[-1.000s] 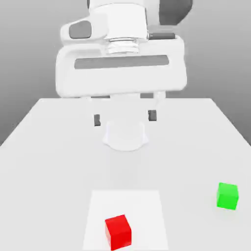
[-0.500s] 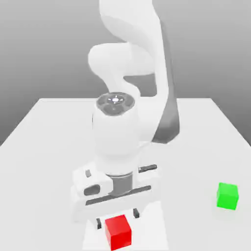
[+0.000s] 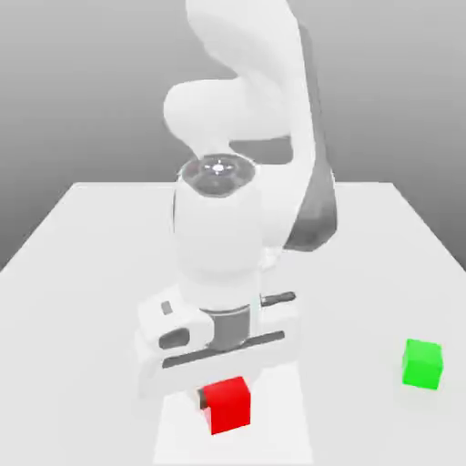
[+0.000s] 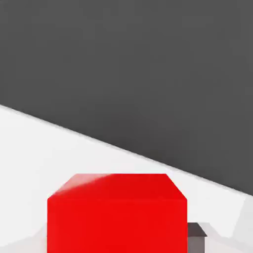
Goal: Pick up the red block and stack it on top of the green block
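Red block in the hand's grip, green block off to the side.

Hand point(image 3: 225, 400) is pinching the red block point(image 3: 227, 405); in the exterior view a dark fingertip point(image 3: 202, 399) sits against the block's side at the exterior view's left. Hand view agrees: block between the fingers, one dark pad point(image 4: 196, 238) right at its side. Block is over the pale square point(image 3: 278, 428) on the bench point(image 3: 364, 291), near the front edge of the exterior view. Can't tell whether its underside touches the square. Green block point(image 3: 422, 364) rests on the bench toward the exterior view's right, well apart from the red one, nothing on top of it. Arm point(image 3: 218, 237) reaches down from above, hand slightly tilted in the exterior view.
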{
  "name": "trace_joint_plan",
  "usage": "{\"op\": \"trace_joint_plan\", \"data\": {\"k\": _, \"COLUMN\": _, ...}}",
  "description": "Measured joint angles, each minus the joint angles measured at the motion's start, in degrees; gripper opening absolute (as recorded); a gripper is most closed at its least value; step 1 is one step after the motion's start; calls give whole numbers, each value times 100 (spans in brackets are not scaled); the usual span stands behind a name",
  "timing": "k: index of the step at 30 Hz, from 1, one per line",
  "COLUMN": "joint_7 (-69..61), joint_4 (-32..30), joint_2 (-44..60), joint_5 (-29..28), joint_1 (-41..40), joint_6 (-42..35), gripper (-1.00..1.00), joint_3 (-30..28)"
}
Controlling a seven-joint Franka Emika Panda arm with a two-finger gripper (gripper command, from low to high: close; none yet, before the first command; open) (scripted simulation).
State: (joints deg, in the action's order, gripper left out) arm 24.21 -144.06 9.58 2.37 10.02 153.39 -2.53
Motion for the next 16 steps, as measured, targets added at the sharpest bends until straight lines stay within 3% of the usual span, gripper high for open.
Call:
{"op": "trace_joint_plan", "data": {"k": 4, "joint_7": 456, "joint_4": -194, "joint_2": -319, "joint_5": -127, "joint_1": 702, "joint_6": -126, "gripper": -100, "joint_3": 609}}
{"op": "trace_joint_plan", "data": {"k": 8, "joint_7": 1047, "joint_4": -370, "joint_2": -598, "joint_5": -308, "joint_1": 1932, "joint_6": -216, "gripper": -100, "joint_3": 1277}}
{"op": "trace_joint_plan", "data": {"k": 12, "joint_7": 1410, "joint_4": -365, "joint_2": 43, "joint_5": -660, "joint_1": 2088, "joint_6": 412, "gripper": -100, "joint_3": 1184}}
{"op": "trace_joint_plan", "data": {"k": 13, "joint_7": 1476, "joint_4": -356, "joint_2": 230, "joint_5": -745, "joint_1": 2132, "joint_6": 588, "gripper": 100, "joint_3": 1126}}
{"op": "trace_joint_plan", "data": {"k": 16, "joint_7": 1476, "joint_4": -356, "joint_2": 230, "joint_5": -745, "joint_1": 2132, "joint_6": 588, "gripper": 100, "joint_3": 1126}}
